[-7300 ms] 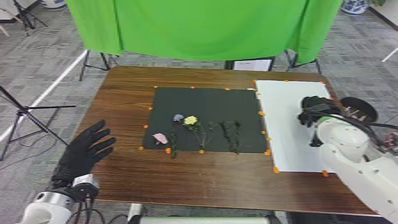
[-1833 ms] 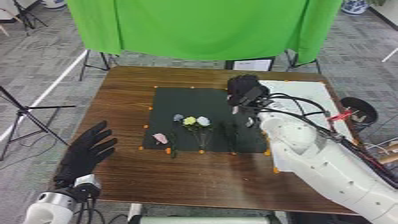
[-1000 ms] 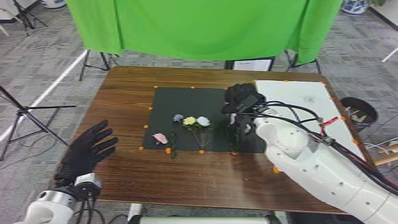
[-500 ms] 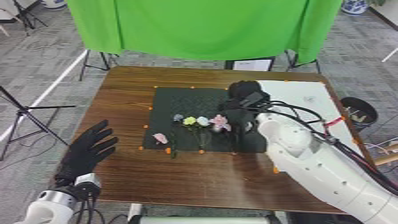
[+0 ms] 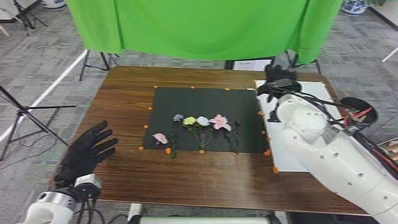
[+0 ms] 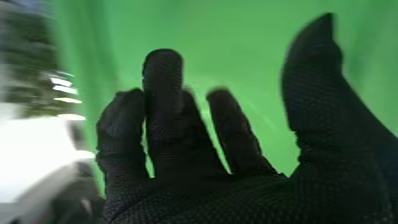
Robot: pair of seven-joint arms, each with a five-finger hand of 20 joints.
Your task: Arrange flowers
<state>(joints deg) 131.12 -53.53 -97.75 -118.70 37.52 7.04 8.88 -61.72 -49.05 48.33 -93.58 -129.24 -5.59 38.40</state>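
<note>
So the arms are chunky, glossy white rounded shells (image 5: pixel 313 132) with small dark screw holes dotted along them, black cables (image 5: pixel 369 145) and a bit of red on the right one, plus textured black fabric gloves (image 6: pixel 187 192) for hands. Pretty slick, honestly.

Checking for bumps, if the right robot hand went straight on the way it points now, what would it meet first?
The right robot hand would probably meet the green cloth beyond the table first, though depth and height are hard to judge.
</note>
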